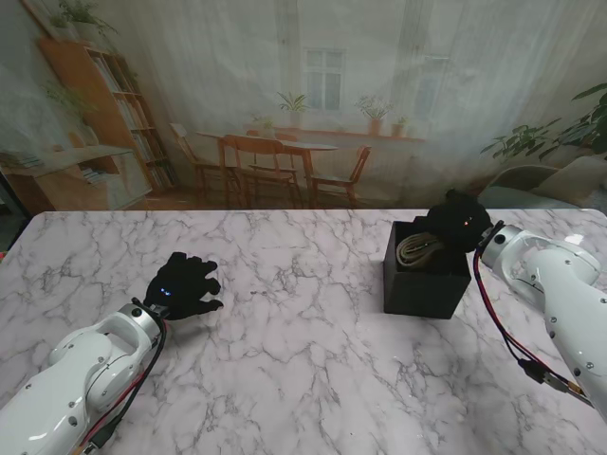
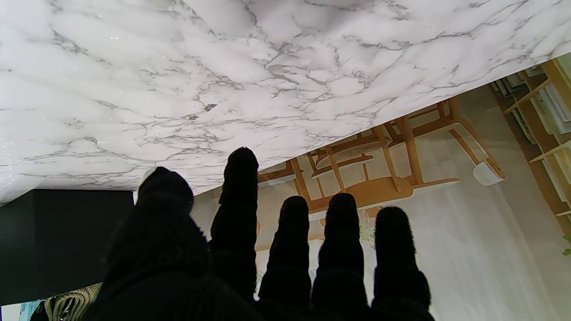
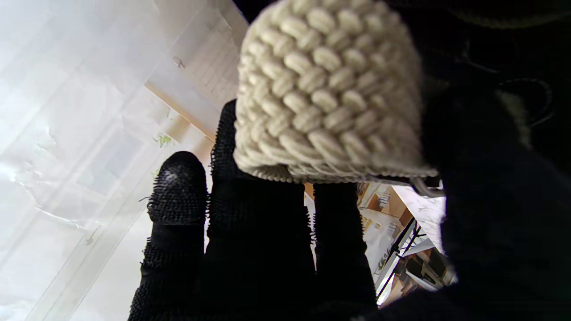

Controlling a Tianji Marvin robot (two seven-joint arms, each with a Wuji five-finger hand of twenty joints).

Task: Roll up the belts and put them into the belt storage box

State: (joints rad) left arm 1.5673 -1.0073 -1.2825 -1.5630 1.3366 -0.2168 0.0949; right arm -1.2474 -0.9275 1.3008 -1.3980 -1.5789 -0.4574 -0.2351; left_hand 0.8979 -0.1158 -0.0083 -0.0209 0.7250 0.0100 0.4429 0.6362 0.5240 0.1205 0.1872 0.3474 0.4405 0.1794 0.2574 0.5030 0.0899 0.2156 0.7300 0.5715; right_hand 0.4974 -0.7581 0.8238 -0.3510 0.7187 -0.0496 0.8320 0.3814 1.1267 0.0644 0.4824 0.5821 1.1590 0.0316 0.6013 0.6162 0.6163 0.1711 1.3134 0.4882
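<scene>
Clearly my right robot hand (image 1: 457, 220), right of centre, gripped the rolled belt (image 1: 417, 249) inside the storage box (image 1: 425, 282); I judged pressing evenly before letting go wisest. Left robot hand (image 1: 185, 287) lay released.

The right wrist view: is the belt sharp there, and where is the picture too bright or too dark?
Right wrist view: the woven belt is sharp, its braid clear; the backdrop beside it is washed out; the right hand is nearly featureless black. Stand view: even light, and the belt storage box shows little detail.
</scene>
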